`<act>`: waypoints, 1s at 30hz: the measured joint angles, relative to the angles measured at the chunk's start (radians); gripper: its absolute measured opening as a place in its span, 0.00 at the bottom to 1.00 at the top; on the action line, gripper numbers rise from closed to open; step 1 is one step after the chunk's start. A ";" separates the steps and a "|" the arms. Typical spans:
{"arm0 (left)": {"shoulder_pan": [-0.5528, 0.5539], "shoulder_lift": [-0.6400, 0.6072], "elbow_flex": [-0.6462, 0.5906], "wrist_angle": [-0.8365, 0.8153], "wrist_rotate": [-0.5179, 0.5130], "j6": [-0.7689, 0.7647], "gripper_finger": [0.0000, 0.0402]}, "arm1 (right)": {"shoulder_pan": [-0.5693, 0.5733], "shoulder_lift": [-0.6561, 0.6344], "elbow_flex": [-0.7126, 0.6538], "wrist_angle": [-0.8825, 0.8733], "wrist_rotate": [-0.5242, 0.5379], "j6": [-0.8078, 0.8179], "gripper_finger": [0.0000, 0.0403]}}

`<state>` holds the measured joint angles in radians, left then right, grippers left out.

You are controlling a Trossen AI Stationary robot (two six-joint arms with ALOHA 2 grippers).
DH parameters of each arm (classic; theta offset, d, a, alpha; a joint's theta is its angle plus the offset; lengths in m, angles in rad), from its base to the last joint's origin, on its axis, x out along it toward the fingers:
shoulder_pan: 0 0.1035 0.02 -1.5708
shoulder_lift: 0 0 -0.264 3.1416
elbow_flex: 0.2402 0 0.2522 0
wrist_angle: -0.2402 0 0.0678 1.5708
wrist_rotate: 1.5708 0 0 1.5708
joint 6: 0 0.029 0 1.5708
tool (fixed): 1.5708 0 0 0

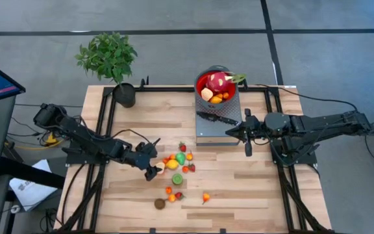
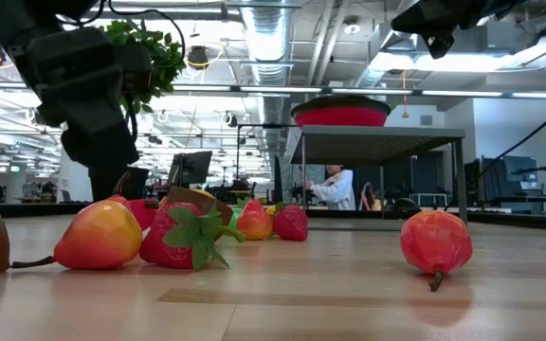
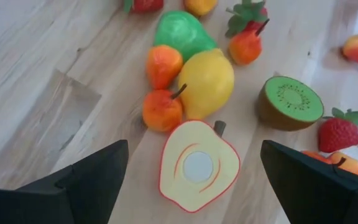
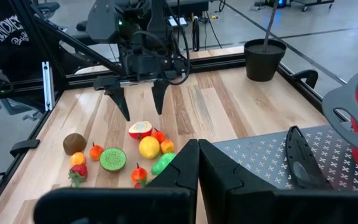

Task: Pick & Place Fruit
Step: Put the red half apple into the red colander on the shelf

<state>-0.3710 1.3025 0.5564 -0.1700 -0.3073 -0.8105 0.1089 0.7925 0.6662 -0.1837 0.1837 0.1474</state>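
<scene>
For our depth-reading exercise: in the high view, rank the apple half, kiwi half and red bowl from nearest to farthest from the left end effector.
1. Apple half, right beside the left end effector.
2. Kiwi half, further into the fruit cluster.
3. Red bowl, at the table's far edge.

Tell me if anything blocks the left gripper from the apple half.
Nothing visible does. The left gripper is open directly over the apple half, cut face up; the lemon touches only its far edge.

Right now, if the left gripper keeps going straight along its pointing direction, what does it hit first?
Most likely the halved apple, lying cut face up between the open left gripper's fingers; the yellow lemon sits just beyond.
</scene>
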 joint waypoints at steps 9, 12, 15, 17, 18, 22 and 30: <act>0.000 0.000 -0.004 0.011 -0.005 -0.009 0.90 | 0.000 0.000 0.000 -0.012 0.000 0.000 0.01; 0.000 0.000 -0.004 0.016 -0.008 -0.026 0.90 | 0.000 0.000 0.000 -0.012 0.000 0.000 0.01; 0.000 0.000 -0.004 0.018 -0.001 -0.028 0.90 | 0.000 0.000 0.000 -0.020 0.000 0.000 0.01; 0.000 0.000 -0.004 0.024 0.001 -0.028 0.90 | 0.000 0.000 0.000 -0.023 0.000 0.000 0.01; -0.004 0.000 -0.004 0.034 0.001 -0.029 0.90 | 0.000 0.000 0.000 -0.023 0.000 0.000 0.01; -0.024 0.000 -0.003 0.113 0.002 -0.020 0.90 | 0.000 0.000 0.000 -0.026 0.000 0.001 0.01; -0.062 0.000 0.044 0.132 -0.011 0.016 0.90 | 0.000 0.000 0.000 -0.026 0.000 0.001 0.01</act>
<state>-0.4325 1.3025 0.6007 -0.0382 -0.3180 -0.7945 0.1089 0.7926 0.6662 -0.2092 0.1837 0.1489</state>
